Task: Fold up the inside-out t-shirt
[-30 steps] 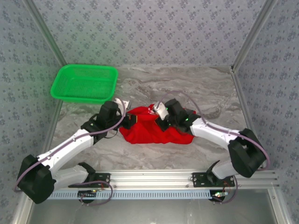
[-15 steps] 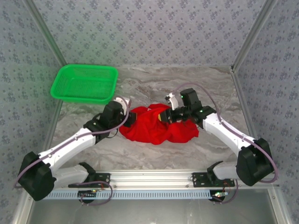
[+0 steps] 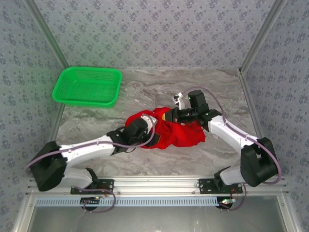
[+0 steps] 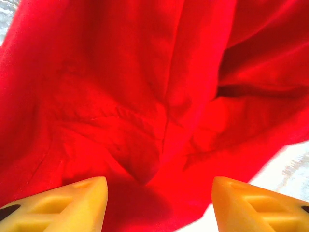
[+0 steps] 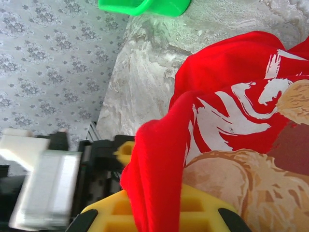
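Observation:
The inside-out t-shirt (image 3: 176,133) lies bunched in a red heap at the middle of the table. My right gripper (image 3: 170,116) is shut on a raised fold of its upper edge; in the right wrist view that red fold (image 5: 159,159) runs up from between the yellow fingers (image 5: 203,205), and the white and brown print (image 5: 241,145) faces the camera. My left gripper (image 3: 150,129) sits low at the heap's left side. Its yellow fingertips (image 4: 77,200) stand apart, open, with plain red cloth (image 4: 145,96) just ahead and nothing pinched.
A green basket (image 3: 87,86) stands at the back left, and its rim (image 5: 145,6) shows at the top of the right wrist view. Patterned walls close in the marble table (image 3: 203,87) on three sides. A metal rail (image 3: 159,183) runs along the near edge.
My left gripper has opened, let go of the shirt and dropped lower, towards the near side of the heap. The right gripper has drawn its fold up.

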Robot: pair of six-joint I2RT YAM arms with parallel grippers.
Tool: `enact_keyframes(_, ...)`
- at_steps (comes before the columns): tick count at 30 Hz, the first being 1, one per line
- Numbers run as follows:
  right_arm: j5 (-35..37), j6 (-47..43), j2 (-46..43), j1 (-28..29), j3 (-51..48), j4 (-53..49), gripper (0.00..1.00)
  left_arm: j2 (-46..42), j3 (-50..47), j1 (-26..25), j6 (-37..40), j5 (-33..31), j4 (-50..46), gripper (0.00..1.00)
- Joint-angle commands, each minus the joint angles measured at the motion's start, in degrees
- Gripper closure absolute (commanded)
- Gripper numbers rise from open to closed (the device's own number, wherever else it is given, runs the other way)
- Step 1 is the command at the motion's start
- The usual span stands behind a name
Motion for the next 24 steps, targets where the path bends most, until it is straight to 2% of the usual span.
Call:
enact_keyframes(1,-3.0,2.3,-0.4,-0.7,-0.4,1.5,1.0,4.2,4.9,0.0,3.8,-3.0,7.2,0.42)
enact_keyframes(2,-3.1,2.4,-0.5,-0.9,-0.4,1.2,1.0,5.6,5.5,0.3,3.8,-2.9,8.8,0.43)
enact_keyframes(4,-3.7,2.3,-0.7,-1.2,-0.5,0.8,1.0,7.8,6.2,1.1,3.4,0.0,11.9,0.52)
enact_keyframes(7,-4.2,1.8,-1.7,-2.6,-0.9,0.2,1.0,9.4,6.5,3.0,1.9,6.1,16.0,0.83)
enact_keyframes(9,-3.5,0.4,-2.8,-4.3,-0.9,-2.3,1.0,8.0,5.6,4.9,0.9,14.8,17.5,1.0)
enact_keyframes(11,1.5,-2.7,-3.8,-4.8,0.4,-7.8,1.0,5.2,4.1,6.8,0.4,25.0,18.5,1.0)
enact_keyframes(12,5.5,-7.0,-4.1,-4.8,1.9,-12.1,0.96,3.4,3.5,7.7,0.2,30.8,18.2,1.0)
enact_keyframes(15,15.0,-15.5,-3.8,-4.3,4.8,-20.9,0.88,-2.5,1.4,9.7,-0.4,39.9,16.7,1.0)
enact_keyframes(19,16.7,-20.3,-5.2,-2.9,3.2,-20.1,0.8,-8.7,-1.3,11.8,-0.4,41.7,15.6,1.0)
enact_keyframes(24,18.8,-23.8,-8.1,0.5,0.8,-18.4,0.67,-10.9,-0.2,13.8,0.6,41.6,11.9,1.0)
